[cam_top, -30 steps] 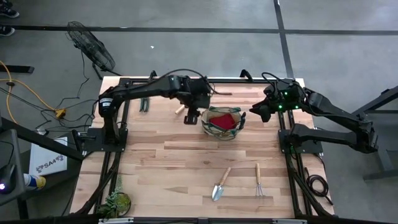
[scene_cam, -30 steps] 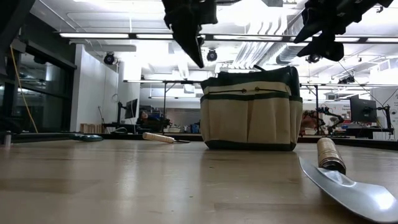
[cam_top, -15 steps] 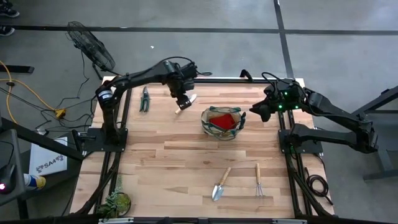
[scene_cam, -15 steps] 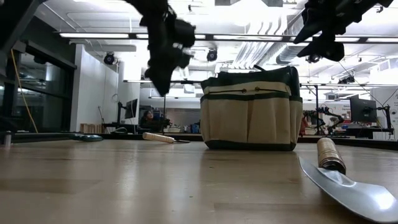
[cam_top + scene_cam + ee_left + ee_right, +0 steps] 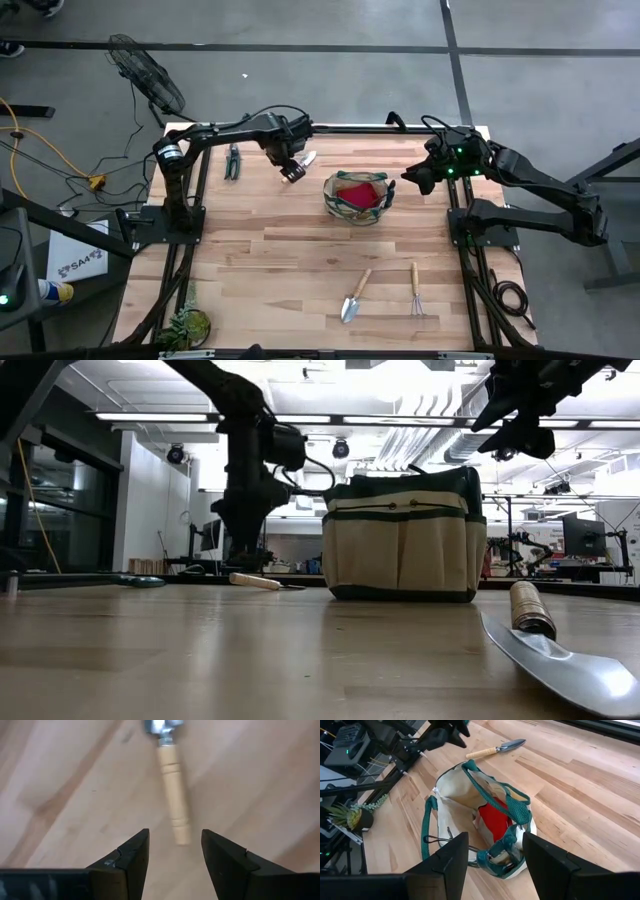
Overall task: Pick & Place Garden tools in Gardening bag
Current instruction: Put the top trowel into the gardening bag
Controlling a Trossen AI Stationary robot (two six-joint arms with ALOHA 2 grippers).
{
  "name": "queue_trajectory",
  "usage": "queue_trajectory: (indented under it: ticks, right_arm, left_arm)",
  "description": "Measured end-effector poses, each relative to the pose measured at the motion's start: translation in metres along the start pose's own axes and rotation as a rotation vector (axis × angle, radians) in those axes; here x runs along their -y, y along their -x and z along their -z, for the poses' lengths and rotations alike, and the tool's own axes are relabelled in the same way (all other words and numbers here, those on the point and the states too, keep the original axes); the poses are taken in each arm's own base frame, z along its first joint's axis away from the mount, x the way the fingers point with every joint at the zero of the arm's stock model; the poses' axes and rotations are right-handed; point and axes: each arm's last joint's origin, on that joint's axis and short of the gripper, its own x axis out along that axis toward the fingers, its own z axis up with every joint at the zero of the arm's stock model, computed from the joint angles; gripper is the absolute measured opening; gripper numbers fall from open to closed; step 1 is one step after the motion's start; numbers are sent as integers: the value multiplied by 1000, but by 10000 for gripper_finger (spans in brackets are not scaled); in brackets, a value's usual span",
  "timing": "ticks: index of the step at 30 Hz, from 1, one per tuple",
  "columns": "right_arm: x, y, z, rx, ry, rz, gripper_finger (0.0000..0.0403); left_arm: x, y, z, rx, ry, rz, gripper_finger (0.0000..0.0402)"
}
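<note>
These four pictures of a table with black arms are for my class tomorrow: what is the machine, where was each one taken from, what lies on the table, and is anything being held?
It is a robot with two dark arms at a wooden table. One camera looks straight down, one sits at table height, and one rides on each wrist. The left gripper hangs open above a wooden-handled trowel, holding nothing. The right gripper waits, open and empty, beside the gardening bag, which has something red inside. Nearer the front lie another trowel and a hand rake. Pruners lie at the back left, and a small plant stands at the front left corner.
</note>
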Motion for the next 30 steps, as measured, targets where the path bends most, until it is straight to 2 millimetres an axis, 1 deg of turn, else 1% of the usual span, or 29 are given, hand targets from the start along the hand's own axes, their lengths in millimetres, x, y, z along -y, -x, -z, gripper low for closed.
queue_trajectory:
  ticks: [3,9,13,23,30]
  right_arm:
    - [0,0,0,0,-1,0,179]
    - [0,0,0,0,-4,0,179]
    - [0,0,0,0,-4,0,179]
    - [0,0,0,1,-4,1,179]
    - [0,0,0,4,-3,6,179]
  left_arm:
    - [-1,-4,1,3,4,-23,174]
    - [1,-16,1,-22,3,15,175]
    - [1,-27,-1,-46,4,22,175]
    - [3,-43,-2,-100,5,43,175]
    - [3,-47,0,-133,5,41,175]
